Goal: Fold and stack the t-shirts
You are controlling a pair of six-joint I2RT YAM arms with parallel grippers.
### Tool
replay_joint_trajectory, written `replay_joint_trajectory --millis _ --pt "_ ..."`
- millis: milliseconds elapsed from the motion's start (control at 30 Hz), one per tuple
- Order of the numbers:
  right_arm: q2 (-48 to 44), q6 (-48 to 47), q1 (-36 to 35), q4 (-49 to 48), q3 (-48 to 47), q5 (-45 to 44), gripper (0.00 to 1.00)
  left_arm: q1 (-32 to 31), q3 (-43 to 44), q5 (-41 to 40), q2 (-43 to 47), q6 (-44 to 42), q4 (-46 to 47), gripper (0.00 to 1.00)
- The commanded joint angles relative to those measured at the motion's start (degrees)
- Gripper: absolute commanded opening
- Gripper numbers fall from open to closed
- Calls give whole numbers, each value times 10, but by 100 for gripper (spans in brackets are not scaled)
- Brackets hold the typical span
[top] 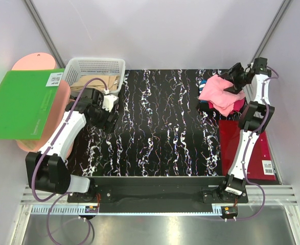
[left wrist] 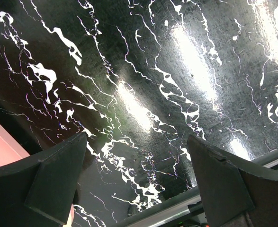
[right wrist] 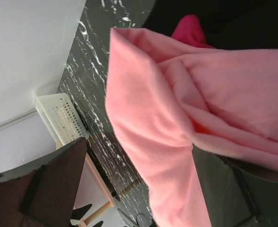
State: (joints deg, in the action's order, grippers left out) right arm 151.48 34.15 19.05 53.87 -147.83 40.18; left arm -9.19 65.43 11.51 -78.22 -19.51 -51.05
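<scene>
Your right gripper [right wrist: 139, 189] hangs wide open over the soft, crumpled pink shirt [top: 217, 91]. The shirt is heaped on the magenta shirt [top: 236, 106] at the far right of the shiny black table [top: 165, 117]. Only the wrist view shows its fuzzy folds. Your left gripper [left wrist: 139, 184] is wide open too, holding nothing.

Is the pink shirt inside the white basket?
No, the pink shirt lies crumpled at the far right of the table, while the white basket stands at the far left.
</scene>
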Motion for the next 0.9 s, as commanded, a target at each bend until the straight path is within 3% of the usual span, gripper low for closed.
replay_joint_trajectory --millis 0,133,367,667,867 --pt "-75 6 -6 -39 -36 12 100 7 13 -3 10 -9 9 93" --pt "-108 8 -43 -42 5 25 100 8 14 1 7 -7 8 93" --pt "-150 19 -81 -153 202 52 100 11 8 4 13 -7 8 93" --pt "-102 4 -80 -151 246 38 100 18 9 3 13 -11 7 93" --pt "-123 5 -77 -149 203 71 100 20 4 2 20 -15 6 93"
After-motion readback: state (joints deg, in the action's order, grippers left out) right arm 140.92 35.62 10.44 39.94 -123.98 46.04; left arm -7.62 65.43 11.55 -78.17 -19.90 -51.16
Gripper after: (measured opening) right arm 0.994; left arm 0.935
